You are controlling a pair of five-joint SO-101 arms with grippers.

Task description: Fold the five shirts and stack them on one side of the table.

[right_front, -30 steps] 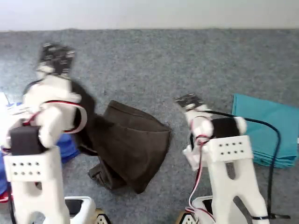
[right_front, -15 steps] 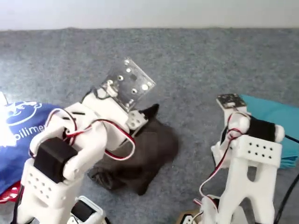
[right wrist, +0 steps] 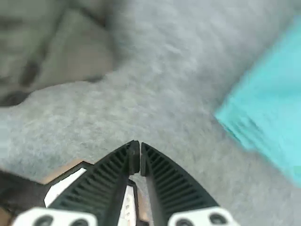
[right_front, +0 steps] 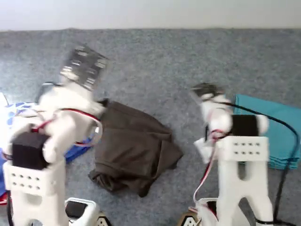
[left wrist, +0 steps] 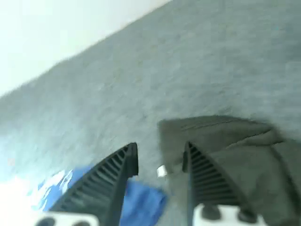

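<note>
A dark brown shirt (right_front: 136,146) lies crumpled, partly folded over, in the middle of the grey table. My left gripper (left wrist: 161,148) hangs open and empty above the table, just off the far left corner of the brown shirt (left wrist: 225,141). A blue printed shirt (left wrist: 136,202) lies below it, and its edge (right_front: 77,148) peeks out beside the left arm (right_front: 61,117). A folded teal shirt (right_front: 275,129) lies flat on the right side. My right gripper (right wrist: 136,147) is shut on nothing over bare table, between the teal shirt (right wrist: 268,122) and the brown shirt (right wrist: 51,52).
The grey felt table (right_front: 164,61) runs back to a white wall. More cloth, blue and red (right_front: 4,195), lies at the left edge behind the left arm's base. The right arm's base (right_front: 240,188) stands near the front edge.
The left arm swung right over the brown shirt, then back to its far left corner. The shirt now lies flatter and more squared. The right arm shifted right, then back a little.
</note>
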